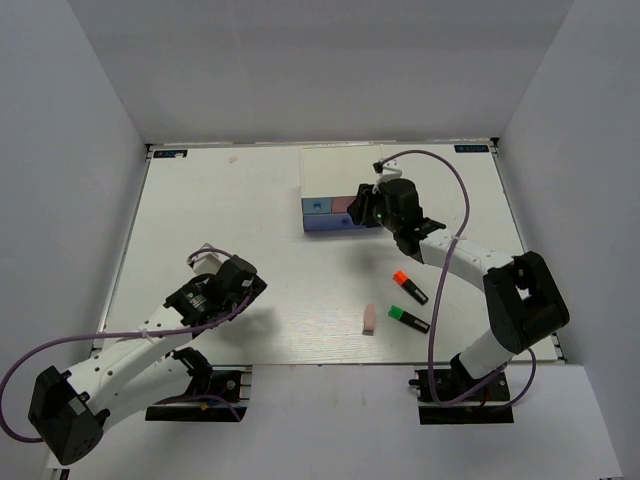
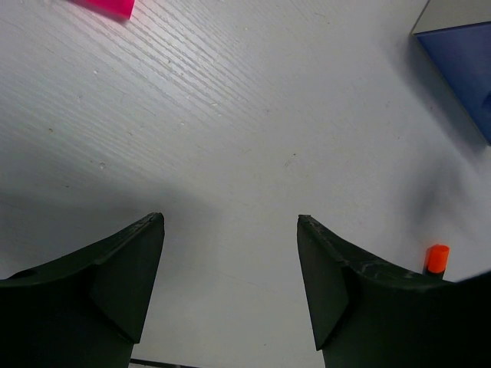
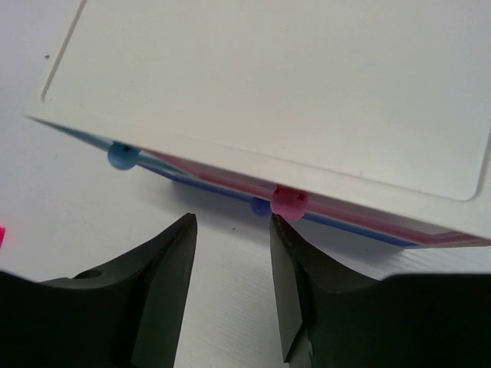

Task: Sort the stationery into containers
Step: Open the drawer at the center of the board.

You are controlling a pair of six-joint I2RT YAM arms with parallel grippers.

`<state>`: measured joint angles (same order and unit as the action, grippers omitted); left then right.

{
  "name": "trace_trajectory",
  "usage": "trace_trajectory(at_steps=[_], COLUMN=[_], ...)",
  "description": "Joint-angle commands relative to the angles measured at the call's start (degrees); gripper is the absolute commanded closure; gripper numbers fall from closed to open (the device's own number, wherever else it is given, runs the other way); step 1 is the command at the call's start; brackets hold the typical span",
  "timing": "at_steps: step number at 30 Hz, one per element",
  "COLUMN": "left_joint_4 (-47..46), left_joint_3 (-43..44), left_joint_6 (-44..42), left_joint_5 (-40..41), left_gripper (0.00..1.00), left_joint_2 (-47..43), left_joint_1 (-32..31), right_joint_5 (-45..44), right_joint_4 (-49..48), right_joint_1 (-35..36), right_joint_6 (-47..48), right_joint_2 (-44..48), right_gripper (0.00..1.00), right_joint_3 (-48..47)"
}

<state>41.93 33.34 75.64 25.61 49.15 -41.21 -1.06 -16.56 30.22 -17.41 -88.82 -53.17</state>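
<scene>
The white-topped box (image 1: 338,172) stands at the back with its drawers shut: light blue front (image 1: 317,206), pink front (image 1: 343,203), periwinkle front (image 1: 330,224). My right gripper (image 1: 368,210) is open at the pink drawer. In the right wrist view (image 3: 232,221) its right fingertip (image 3: 280,230) is right at the pink knob (image 3: 289,202), beside the periwinkle knob (image 3: 261,205) and apart from the light blue knob (image 3: 123,156). An orange-red-capped highlighter (image 1: 410,287), a green-capped highlighter (image 1: 408,319) and a pinkish-beige eraser (image 1: 369,319) lie near the front. My left gripper (image 1: 240,283) is open and empty (image 2: 230,220).
In the left wrist view the orange cap (image 2: 437,257) shows at the lower right, the box's blue front (image 2: 460,61) at the upper right, and a bright pink thing (image 2: 103,6) at the top edge. White walls enclose the table (image 1: 200,220).
</scene>
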Motion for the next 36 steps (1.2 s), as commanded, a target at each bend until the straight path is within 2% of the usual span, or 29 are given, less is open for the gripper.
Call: trace_trajectory(at_steps=[1, 9, 19, 25, 29, 36], left_joint_4=[0.43, 0.43, 0.43, 0.43, 0.43, 0.43], left_joint_3=[-0.21, -0.21, -0.21, -0.21, -0.21, -0.21], left_joint_6=[-0.23, -0.23, -0.23, -0.23, -0.23, -0.23], left_joint_5=[0.06, 0.06, 0.06, 0.06, 0.06, 0.59], left_gripper=[0.20, 0.20, 0.20, 0.20, 0.20, 0.20], left_joint_2=[-0.98, -0.98, -1.51, -0.99, -0.98, -1.50], left_joint_1=[0.08, 0.08, 0.08, 0.08, 0.08, 0.08], right_joint_5=[-5.52, -9.66, -7.38, -8.52, -9.13, -8.78], right_joint_4=[-0.32, 3.02, 8.91, 8.65, 7.07, 3.64], right_joint_1=[-0.34, -0.42, -1.13, -1.30, -1.92, -2.36], right_joint_6=[-5.00, -8.52, -9.75, -9.57, -8.78, -7.29], right_joint_2=[-1.62, -3.12, -1.98, -1.53, -3.38, -6.37], right_gripper=[0.52, 0.59, 0.65, 0.65, 0.59, 0.59], right_joint_3=[-3.43, -5.72, -6.87, -5.89, -6.86, -8.71])
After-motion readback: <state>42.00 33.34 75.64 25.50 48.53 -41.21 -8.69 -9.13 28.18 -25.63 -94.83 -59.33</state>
